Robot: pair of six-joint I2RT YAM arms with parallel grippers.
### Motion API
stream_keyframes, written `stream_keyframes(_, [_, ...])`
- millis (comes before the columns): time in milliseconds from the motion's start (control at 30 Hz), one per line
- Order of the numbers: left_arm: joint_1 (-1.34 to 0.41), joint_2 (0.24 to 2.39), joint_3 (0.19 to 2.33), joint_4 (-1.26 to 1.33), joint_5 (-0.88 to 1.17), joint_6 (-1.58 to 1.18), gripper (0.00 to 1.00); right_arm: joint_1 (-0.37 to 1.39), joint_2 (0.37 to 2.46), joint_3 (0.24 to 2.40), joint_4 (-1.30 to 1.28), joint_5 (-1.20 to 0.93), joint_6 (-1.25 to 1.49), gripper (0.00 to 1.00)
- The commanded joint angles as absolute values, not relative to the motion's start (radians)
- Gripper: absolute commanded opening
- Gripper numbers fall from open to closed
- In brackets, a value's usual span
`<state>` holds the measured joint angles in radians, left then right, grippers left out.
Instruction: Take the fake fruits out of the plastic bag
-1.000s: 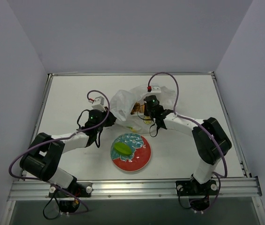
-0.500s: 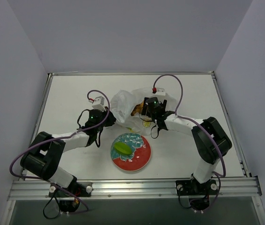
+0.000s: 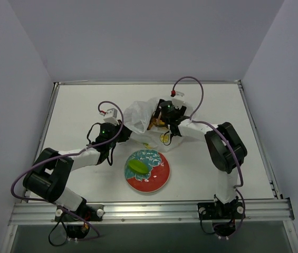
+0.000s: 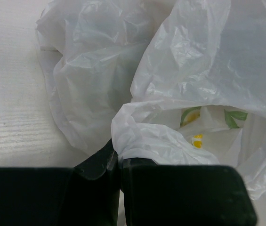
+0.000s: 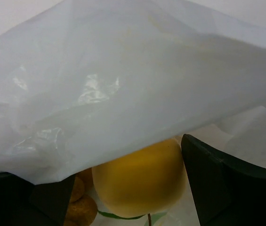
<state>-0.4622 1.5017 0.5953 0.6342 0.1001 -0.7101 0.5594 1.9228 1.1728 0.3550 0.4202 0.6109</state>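
I hold the plastic bag in shut left jaws; right jaws gape astride the orange-yellow fruit, lower centre. I should close them next.

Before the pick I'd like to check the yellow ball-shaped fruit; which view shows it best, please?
The right wrist view: the yellow ball-shaped fruit sits close up between the jaws, under the plastic bag. Top external gives at most an orange speck in the bag; left wrist shows only plastic.
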Motion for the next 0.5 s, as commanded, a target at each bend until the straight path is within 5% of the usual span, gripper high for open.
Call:
stream_keyframes(0, [-0.454, 1.474, 0.611, 0.672, 0.095, -0.709, 0.02, 0.548, 1.924, 1.198, 0.328, 0.446, 0.635, 0.82])
stream_keyframes(467, [-0.454, 1.483, 0.615, 0.670, 0.094, -0.707, 0.02, 0.549, 1.934, 1.207, 0.252, 0.397, 0.618, 0.94])
